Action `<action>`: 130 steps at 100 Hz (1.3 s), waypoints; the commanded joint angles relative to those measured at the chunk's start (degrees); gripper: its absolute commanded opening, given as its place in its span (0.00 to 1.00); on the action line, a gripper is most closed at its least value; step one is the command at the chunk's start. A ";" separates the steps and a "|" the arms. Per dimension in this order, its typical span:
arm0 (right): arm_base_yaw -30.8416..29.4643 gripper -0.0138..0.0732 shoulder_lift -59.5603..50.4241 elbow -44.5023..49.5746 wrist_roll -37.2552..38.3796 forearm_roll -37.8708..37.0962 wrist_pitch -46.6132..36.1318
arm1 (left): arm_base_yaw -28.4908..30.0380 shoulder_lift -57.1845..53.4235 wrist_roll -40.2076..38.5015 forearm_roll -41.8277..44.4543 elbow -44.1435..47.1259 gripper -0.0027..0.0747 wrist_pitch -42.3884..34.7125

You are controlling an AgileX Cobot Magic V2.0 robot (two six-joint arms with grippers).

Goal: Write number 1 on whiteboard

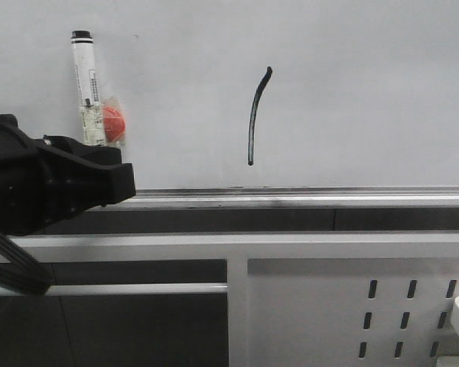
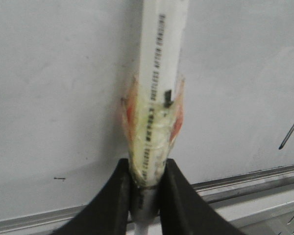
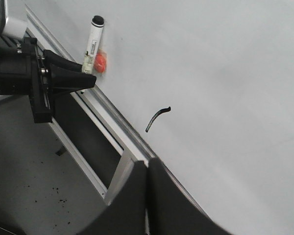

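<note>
The whiteboard (image 1: 352, 92) fills the back, with a silver rail (image 1: 291, 197) along its lower edge. The number 1 (image 1: 255, 116) is a thin black curved stroke with a small hook on top; it also shows in the right wrist view (image 3: 157, 119) and at the edge of the left wrist view (image 2: 291, 129). My left gripper (image 2: 145, 188) is shut on a white marker (image 1: 86, 76) wrapped in tape with an orange patch, black tip up, left of the stroke. It also shows in the front view (image 1: 99, 172). My right gripper (image 3: 148, 169) is shut and empty, away from the board.
Below the rail run white frame bars (image 1: 237, 245) and a white metal panel with oblong slots (image 1: 405, 306). The right wrist view shows a grey floor (image 3: 34, 186) with small black specks.
</note>
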 commanded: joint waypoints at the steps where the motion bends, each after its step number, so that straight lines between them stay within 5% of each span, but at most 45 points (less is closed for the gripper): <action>1: 0.04 0.08 -0.32 -1.33 -0.21 -2.26 -3.60 | 0.58 -1.37 -0.43 -1.48 -1.30 0.04 -12.93; 25: 0.04 0.08 -0.32 -1.33 -0.21 -2.26 -3.71 | 0.58 -1.37 -0.43 -1.48 -1.30 0.34 -12.93; 54: 0.04 0.08 -0.32 -1.33 -0.21 -2.26 -4.87 | 0.58 -1.37 -0.43 1.95 -1.30 0.36 -12.93; 72: 0.04 0.08 -0.32 -1.33 -0.21 -2.26 -4.87 | 0.58 -1.37 -0.43 2.50 -1.17 0.48 -12.93; 109: 0.04 0.08 -0.74 -1.08 -0.21 -2.26 -2.62 | 0.48 -3.35 -0.38 5.49 2.25 0.49 -12.93; 130: 0.04 0.08 -6.62 5.07 -0.21 -2.64 -9.86 | 0.48 -7.04 2.47 5.21 5.46 0.49 -12.93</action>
